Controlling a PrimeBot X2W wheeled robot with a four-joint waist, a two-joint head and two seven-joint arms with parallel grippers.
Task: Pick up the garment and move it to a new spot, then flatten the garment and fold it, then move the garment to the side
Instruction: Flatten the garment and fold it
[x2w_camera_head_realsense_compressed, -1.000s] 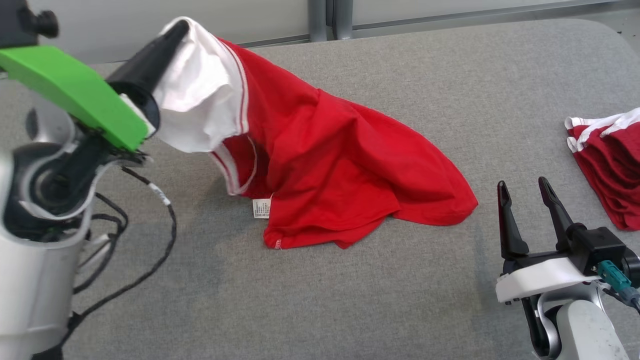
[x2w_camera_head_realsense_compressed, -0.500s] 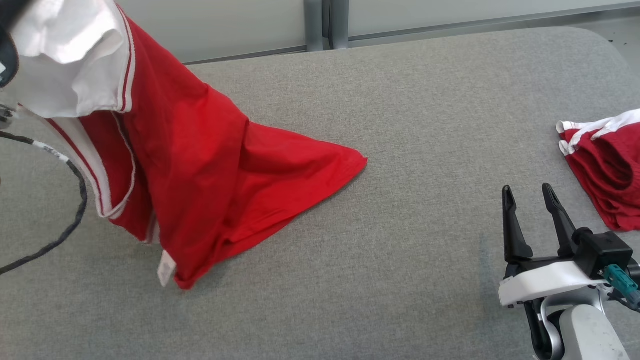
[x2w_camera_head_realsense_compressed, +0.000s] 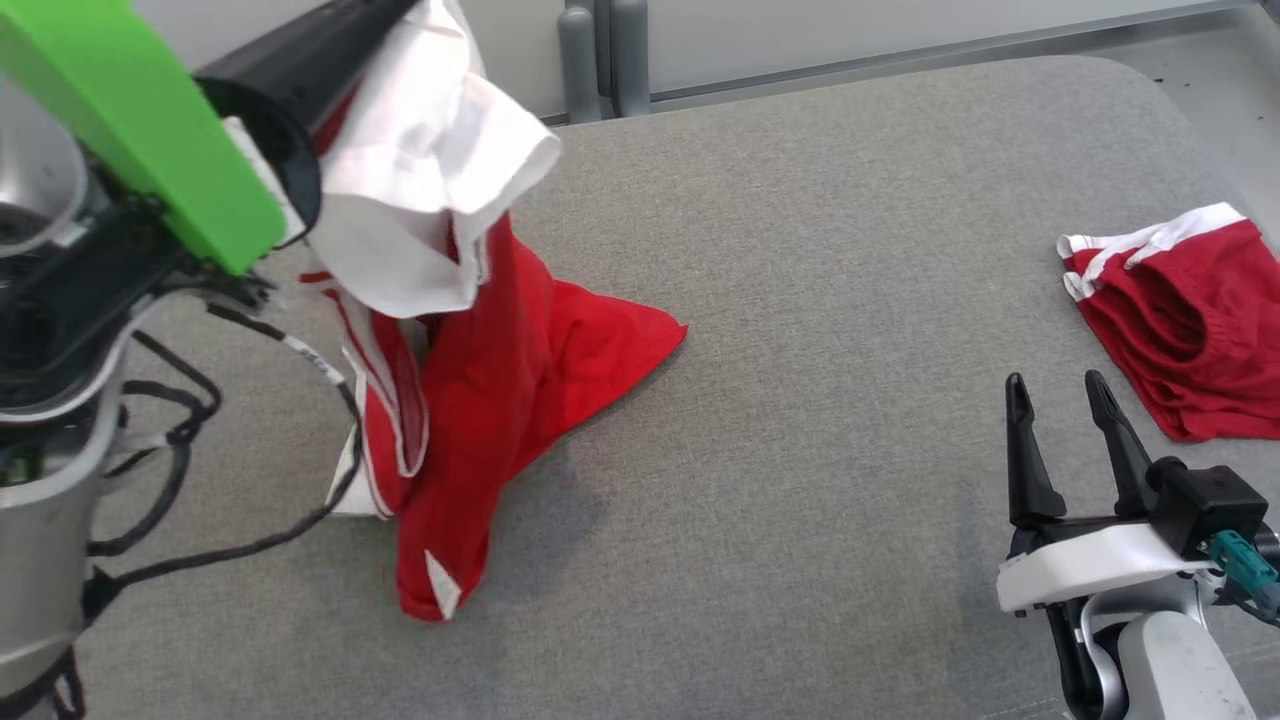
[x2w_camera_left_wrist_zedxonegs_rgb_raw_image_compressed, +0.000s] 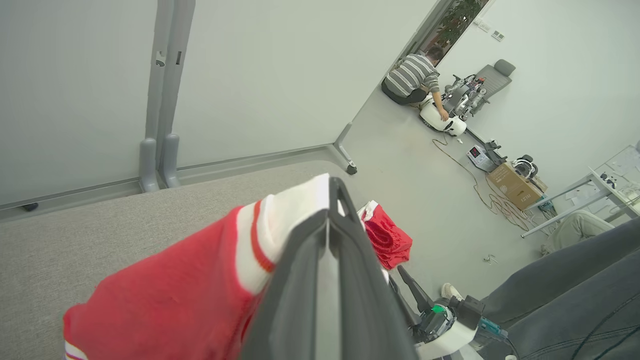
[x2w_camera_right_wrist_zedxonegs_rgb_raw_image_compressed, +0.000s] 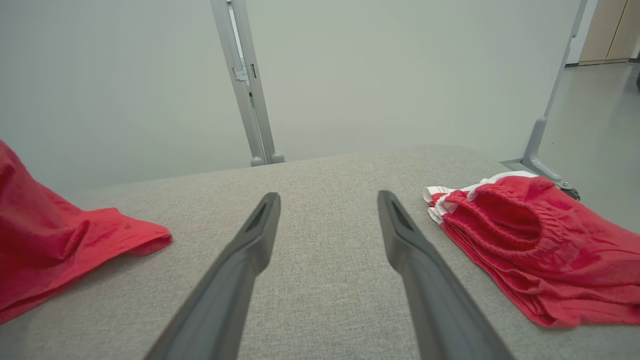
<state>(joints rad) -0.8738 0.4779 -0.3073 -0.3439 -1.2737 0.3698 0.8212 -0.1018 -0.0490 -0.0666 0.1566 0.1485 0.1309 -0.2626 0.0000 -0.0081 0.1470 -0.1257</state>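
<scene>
**Item.** Soft red knit garment (x2w_camera_head_realsense_compressed: 520, 350) with a white sleeve panel and white-and-red striped trim. A small white label (x2w_camera_head_realsense_compressed: 441, 585) shows near its lowest fold.

**Location.** The upper part is raised at the robot's left above the flat grey fabric-covered table (x2w_camera_head_realsense_compressed: 800, 250). The lower part trails down and rests on that table, with one red corner spread toward the middle.

**Hold.** Left gripper (x2w_camera_left_wrist_zedxonegs_rgb_raw_image_compressed: 331, 197): two long dark fingers pressed together on the white trimmed edge, cloth draped to one side. Right gripper (x2w_camera_head_realsense_compressed: 1055, 385): fingers apart and holding nothing, low at the robot's right over bare table, well apart from the garment.

**Handling, as judged.**
- Light and limp, not fragile.
- From a single pinch it hangs in a twisted bunch and would likely drag or swing rather than keep its shape.
- Thin cloth may slip from a shallow pinch.
- Best holds are the hems, sleeve edge or shoulder seam, taken at two separate points so the cloth spreads.
- The free red corner on the table looks the easiest second hold.

**Nearby.** A second red cloth piece with white edging (x2w_camera_head_realsense_compressed: 1180, 320) lies folded near the table's right edge.

**Not made out.**
- In the head view the left fingertips run off the top edge.
- A bright green arm cover (x2w_camera_head_realsense_compressed: 140, 130) and black cables (x2w_camera_head_realsense_compressed: 190, 420) mask the garment's left side.
- How deep the cloth sits between the fingers cannot be told.
- Front, back and neck opening cannot be told apart within the bunch.
- A person in a striped top (x2w_camera_left_wrist_zedxonegs_rgb_raw_image_compressed: 411, 75) crouches on the far floor, too small for detail.
</scene>
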